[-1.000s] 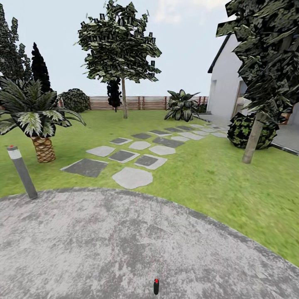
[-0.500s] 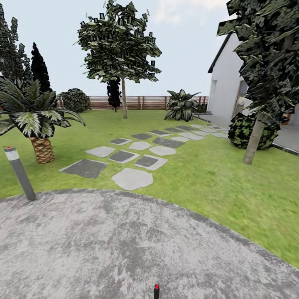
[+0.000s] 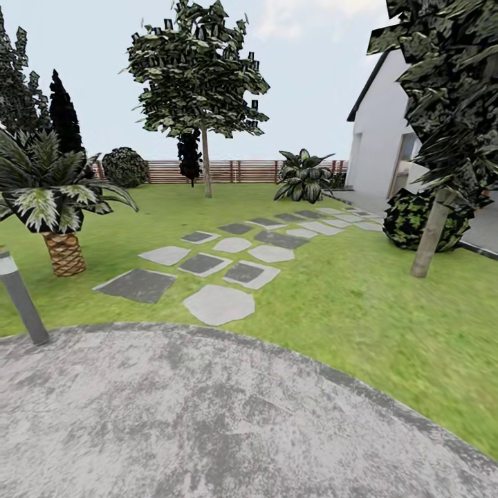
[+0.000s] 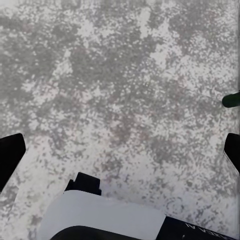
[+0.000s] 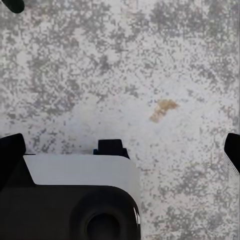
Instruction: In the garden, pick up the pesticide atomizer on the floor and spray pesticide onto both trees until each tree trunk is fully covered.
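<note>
- The garden lawn (image 3: 360, 304) spreads wide and open from the curved edge of the paving back to the brown slatted fence (image 3: 228, 171).
- A round patch of mottled grey paving (image 3: 207, 415) takes up the near ground in the head view, with bare room across it; its rim arcs from the left edge to the lower right.
- A white house (image 3: 380, 138) stands at the right, with a grey terrace along its foot.
- One of the trees (image 3: 197, 76) stands far back near the fence, its tree trunk (image 3: 206, 166) thin at this range; the second tree trunk (image 3: 430, 235) leans near the right edge, just in front of a round bush (image 3: 415, 218).
- A short palm (image 3: 59, 200) sits at the left, well apart from both.
- Stepping stones (image 3: 221, 263) run in a loose double row from the paving toward the house.
- A grey bollard lamp (image 3: 21, 301) tilts at the paving's left rim.
- Left claw (image 4: 120, 155): dark fingertips at opposite sides, spread wide over bare paving, nothing between; a dark green tip (image 4: 231, 100) pokes in at one edge.
- Right claw (image 5: 120, 150): spread wide too, holding nothing; a small tan mark (image 5: 162, 110) lies on the paving.
</note>
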`<state>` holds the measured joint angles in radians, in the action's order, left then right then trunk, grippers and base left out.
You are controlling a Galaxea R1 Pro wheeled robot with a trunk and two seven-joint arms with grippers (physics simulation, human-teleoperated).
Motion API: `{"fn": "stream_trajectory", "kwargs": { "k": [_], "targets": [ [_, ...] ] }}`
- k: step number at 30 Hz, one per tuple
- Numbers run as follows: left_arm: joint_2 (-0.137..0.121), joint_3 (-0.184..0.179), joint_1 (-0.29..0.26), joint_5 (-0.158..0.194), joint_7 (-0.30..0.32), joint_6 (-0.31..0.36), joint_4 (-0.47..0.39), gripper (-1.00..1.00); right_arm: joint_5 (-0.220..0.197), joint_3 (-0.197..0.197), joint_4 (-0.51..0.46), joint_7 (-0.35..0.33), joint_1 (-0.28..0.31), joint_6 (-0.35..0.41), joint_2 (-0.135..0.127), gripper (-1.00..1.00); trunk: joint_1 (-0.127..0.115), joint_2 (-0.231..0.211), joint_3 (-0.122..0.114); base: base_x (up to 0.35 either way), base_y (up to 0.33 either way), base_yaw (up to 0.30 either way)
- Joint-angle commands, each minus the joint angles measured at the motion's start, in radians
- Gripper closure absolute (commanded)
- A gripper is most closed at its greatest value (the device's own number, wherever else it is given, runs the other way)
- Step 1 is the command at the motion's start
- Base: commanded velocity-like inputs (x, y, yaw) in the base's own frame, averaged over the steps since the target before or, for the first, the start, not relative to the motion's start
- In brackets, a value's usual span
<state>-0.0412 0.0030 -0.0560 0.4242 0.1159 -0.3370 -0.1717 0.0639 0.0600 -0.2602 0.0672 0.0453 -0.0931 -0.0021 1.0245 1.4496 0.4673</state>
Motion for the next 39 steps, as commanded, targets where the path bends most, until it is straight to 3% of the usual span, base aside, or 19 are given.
{"fn": "stream_trajectory", "kwargs": {
  "k": [1, 9, 29, 39],
  "targets": [
    [0.0, 0.0, -0.001, 0.01, 0.008, -0.002, 0.001, -1.0, 0.007, 0.006, 0.001, 0.0, 0.001, -0.004, 0.001, -1.0, 0.001, 0.0, 0.001, 0.32, 0.0, 0.0],
    [0.0, 0.0, -0.001, 0.01, 0.008, -0.002, 0.001, -1.0, 0.007, 0.007, 0.002, 0.0, 0.001, -0.004, 0.001, -1.0, 0.001, 0.0, 0.001, 0.215, 0.0, 0.0],
    [0.0, 0.0, -0.001, 0.009, 0.008, -0.002, 0.001, -1.0, 0.007, 0.008, 0.001, 0.0, 0.001, -0.004, 0.001, -1.0, 0.001, 0.0, 0.001, 0.014, -0.001, 0.003],
    [0.0, 0.0, -0.001, 0.008, 0.006, -0.002, 0.001, -1.0, 0.007, 0.007, 0.001, 0.0, 0.001, -0.005, 0.001, -1.0, 0.001, 0.0, 0.001, 0.142, -0.138, 0.18]
  ]
}}
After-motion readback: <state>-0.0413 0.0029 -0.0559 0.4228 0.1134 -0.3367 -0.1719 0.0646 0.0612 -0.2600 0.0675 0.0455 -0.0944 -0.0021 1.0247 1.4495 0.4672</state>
